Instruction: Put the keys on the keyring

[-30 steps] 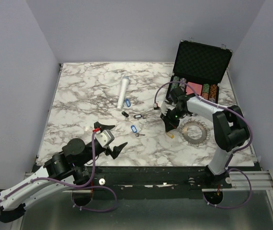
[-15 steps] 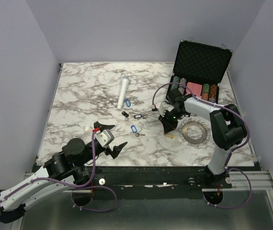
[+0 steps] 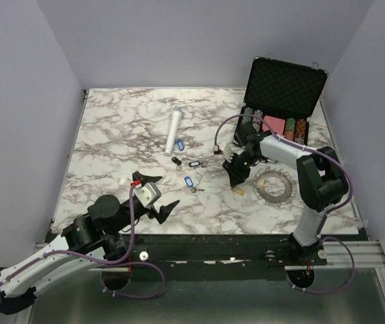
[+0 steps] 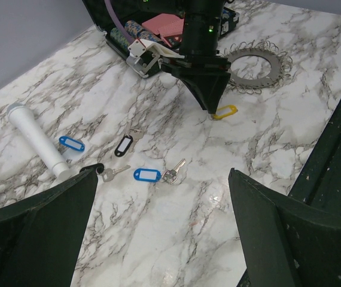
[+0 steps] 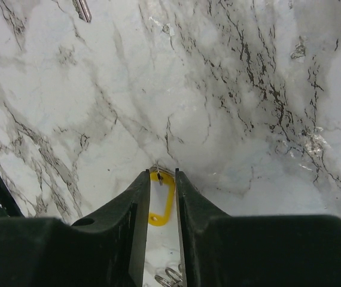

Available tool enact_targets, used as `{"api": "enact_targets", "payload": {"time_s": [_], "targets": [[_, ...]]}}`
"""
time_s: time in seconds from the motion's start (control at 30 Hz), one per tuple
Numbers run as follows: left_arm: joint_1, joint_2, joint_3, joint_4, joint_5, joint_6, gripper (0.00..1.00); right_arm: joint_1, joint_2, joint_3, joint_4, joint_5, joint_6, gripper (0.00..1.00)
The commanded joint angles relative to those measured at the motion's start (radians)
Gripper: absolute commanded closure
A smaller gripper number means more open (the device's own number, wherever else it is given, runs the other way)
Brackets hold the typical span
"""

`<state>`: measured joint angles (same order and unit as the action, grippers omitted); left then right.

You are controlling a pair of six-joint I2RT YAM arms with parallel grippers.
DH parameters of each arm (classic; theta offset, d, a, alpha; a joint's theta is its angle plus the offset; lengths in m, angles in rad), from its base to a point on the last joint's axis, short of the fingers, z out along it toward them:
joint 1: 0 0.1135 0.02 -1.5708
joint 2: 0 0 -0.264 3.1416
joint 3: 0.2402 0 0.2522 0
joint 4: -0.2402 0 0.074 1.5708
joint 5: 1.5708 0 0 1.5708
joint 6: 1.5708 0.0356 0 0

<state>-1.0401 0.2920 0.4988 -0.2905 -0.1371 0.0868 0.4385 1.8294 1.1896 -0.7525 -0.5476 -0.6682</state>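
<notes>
The keyring [image 3: 263,185] [image 4: 235,60], a silvery toothed ring, lies at the right of the marble table. My right gripper [image 3: 236,183] [image 4: 212,110] [image 5: 162,173] points down just left of it, jaws a narrow gap apart. A yellow-tagged key [image 5: 161,203] [image 4: 225,112] lies flat on the table between the fingers. Other keys lie mid-table: a blue tag [image 3: 188,182] [image 4: 146,174], a black tag [image 3: 194,163] [image 4: 124,145] and another blue tag [image 3: 180,144] [image 4: 72,143]. My left gripper [image 3: 157,189] [image 4: 163,179] hovers wide open near the front edge, holding nothing.
A white cylinder [image 3: 173,130] [image 4: 36,139] lies behind the keys. An open black case of poker chips [image 3: 284,88] [image 4: 146,30] stands at the back right, close behind my right arm. The table's front edge runs just under my left gripper.
My right gripper's jaws have parted and shifted slightly back; the yellow-tagged key now lies on the table. The left arm has not moved.
</notes>
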Motion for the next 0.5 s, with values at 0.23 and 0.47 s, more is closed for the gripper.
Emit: {"api": "enact_targets", "payload": {"time_s": [0.23, 0.47], "targets": [[0.021, -0.034, 0.021, -0.004, 0.048, -0.013, 0.01, -0.079, -0.175, 0.008, -0.096, -0.165, -0.069, 0.60], [0.086, -0.122, -0.005, 0.070, 0.091, -0.077, 0.01, -0.355, -0.447, -0.119, -0.033, -0.366, -0.025, 0.52]]}}
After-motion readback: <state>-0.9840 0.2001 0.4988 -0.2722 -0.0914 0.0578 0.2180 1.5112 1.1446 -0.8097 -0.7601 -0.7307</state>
